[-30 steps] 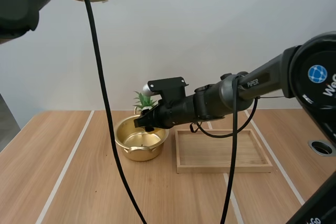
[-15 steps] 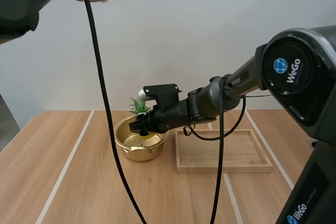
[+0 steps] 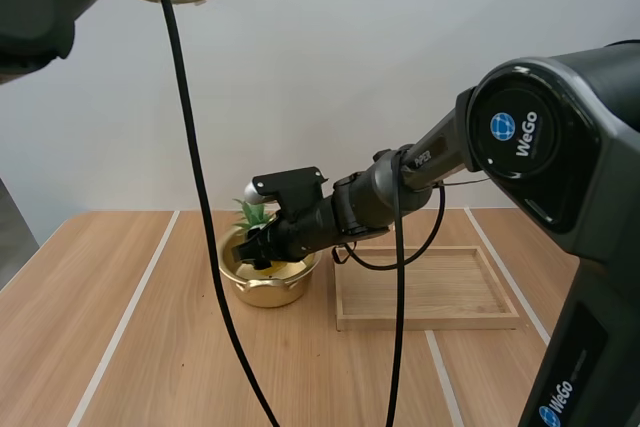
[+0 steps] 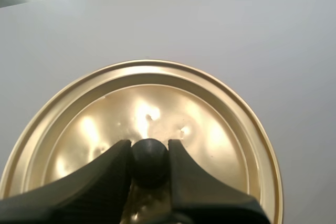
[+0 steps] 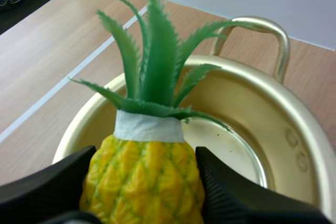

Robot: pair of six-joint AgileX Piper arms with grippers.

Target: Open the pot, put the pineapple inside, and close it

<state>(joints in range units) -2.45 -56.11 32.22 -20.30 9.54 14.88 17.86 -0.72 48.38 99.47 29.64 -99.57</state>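
Lowered over golden pot [image 3: 268, 285], right claw [image 3: 258, 247] pinches scaly pineapple [image 5: 144, 177]; left claw [image 4: 149, 148] clamps lid [image 4: 157, 98].

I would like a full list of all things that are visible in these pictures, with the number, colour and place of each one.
pot: one, gold, open, on the table to the left of the wooden tray
lid: one, gold with a black knob, held high above the table
pineapple: one, yellow with green leaves, held upright over the pot's opening
wooden tray: one, light wood, on the table to the right of the pot
table: one, light wood with white lines
left hand: one, black, pinching the lid's knob
right hand: one, black, gripping the pineapple by its sides
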